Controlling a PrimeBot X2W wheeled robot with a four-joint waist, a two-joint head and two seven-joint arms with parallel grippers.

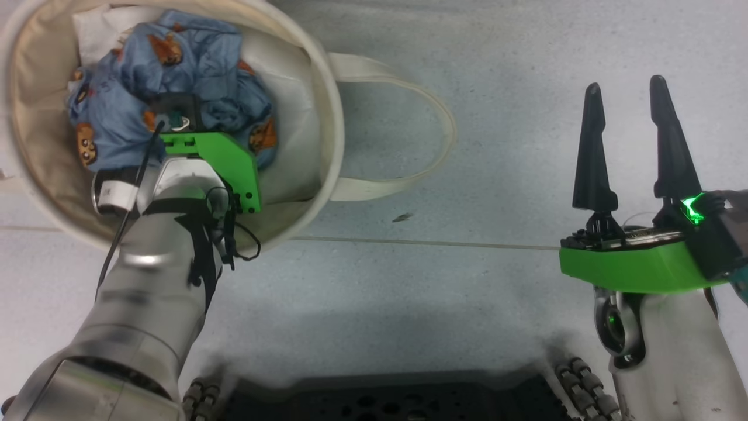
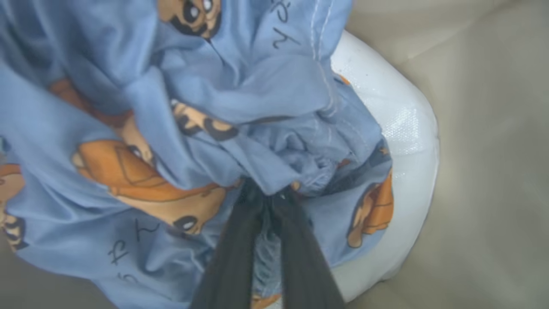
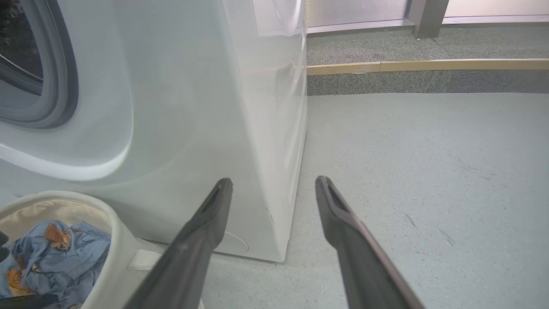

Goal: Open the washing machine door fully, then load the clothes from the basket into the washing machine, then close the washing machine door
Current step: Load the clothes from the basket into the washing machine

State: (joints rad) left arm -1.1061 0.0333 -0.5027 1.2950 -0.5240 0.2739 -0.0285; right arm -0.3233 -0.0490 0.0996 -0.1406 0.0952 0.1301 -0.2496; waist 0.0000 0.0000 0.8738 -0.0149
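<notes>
Head view: basket [image 1: 330, 117] at upper left on the grey floor [image 1: 467, 292], one loop handle [image 1: 374, 188] lying flat beside it, clothes [image 1: 187, 52] heaped inside over white padding [image 1: 93, 32]; left forearm [image 1: 146, 275] reaching over the rim into the heap. Right end effector [image 1: 625, 85] well apart at lower right, fingers spread, holding nothing. Left wrist view: left end effector [image 2: 268, 199] nearly together, pinching a fold of the clothes. Right wrist view: washing machine [image 3: 193, 107] just beside the basket, grey gasket [image 3: 64, 86] exposed.
</notes>
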